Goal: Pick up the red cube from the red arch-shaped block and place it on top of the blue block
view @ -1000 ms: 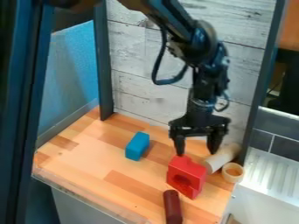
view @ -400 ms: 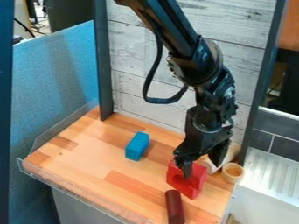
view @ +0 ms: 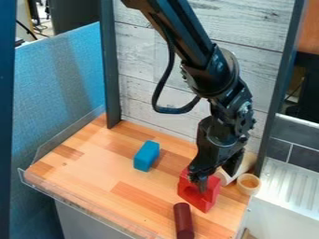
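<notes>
Nearest, a dark red cylinder [view: 183, 221] lies on its side near the front edge of the table [view: 93, 187], its long axis running from near to far; lying so, it could probably roll if nudged. Just beyond its far end stands the red block [view: 198, 197], toward the right of the table, with a hollow in its front face. The block seems to be set on a narrow side, which likely explains why the hollow faces out sideways rather than up. That face looks toward the near left, and its width slants from far left to near right; the block looks somewhat wider than tall, so its long axis is probably level, though the arm hides part of the top. The claw [view: 217, 182] is over the block, pointing down, its two fingers wide apart: one in front of the hollowed face, the other toward the back. That placing suggests a straddle across the block's thickness, but whether either finger touches it, I cannot tell. Just right of the block is a small round wooden cup [view: 248, 184], its opening upward. Behind block and claw, a pale wooden cylinder [view: 247, 164] lies on its side, slanting from near left to far right. Farther off to the left, well apart, sits a blue block [view: 146, 156], its long axis leading away and slightly right.
</notes>
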